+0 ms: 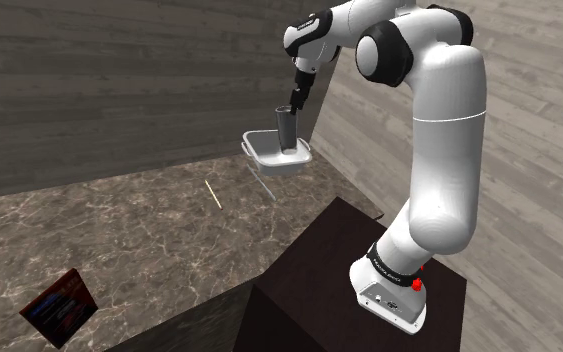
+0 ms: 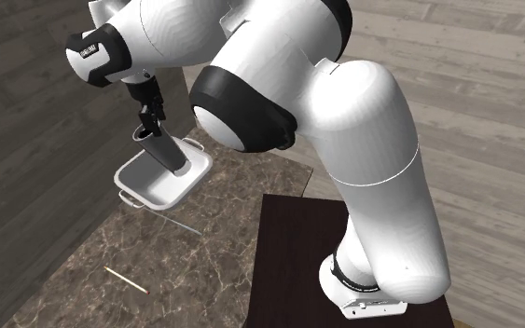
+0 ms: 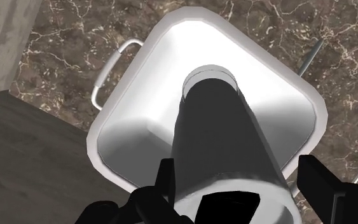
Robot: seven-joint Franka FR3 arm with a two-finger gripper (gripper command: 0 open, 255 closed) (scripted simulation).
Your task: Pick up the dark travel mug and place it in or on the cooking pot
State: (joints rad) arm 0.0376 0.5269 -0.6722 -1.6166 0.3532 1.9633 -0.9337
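**Shoulder view.** Tool (image 1: 292, 106): poised directly over the dark travel mug (image 1: 284, 128). The mug leans at a tilt inside the white cooking pot (image 1: 274, 163) on the marbled tabletop (image 1: 119, 230). Its base appears seated in the pot, so the placement is judged essentially done.

**Second exterior view.** Tool (image 2: 148, 124): at the mug's (image 2: 170, 157) upper end, with the pot (image 2: 144, 182) beneath both.

**Wrist view.** Tool (image 3: 234, 164): spread wide, fingers (image 3: 323, 188) flanking the mug (image 3: 215, 127). One touches the wall and the other shows a sliver of gap, so the mug is judged released, not clamped. The pot wall (image 3: 158, 83) rings the mug.
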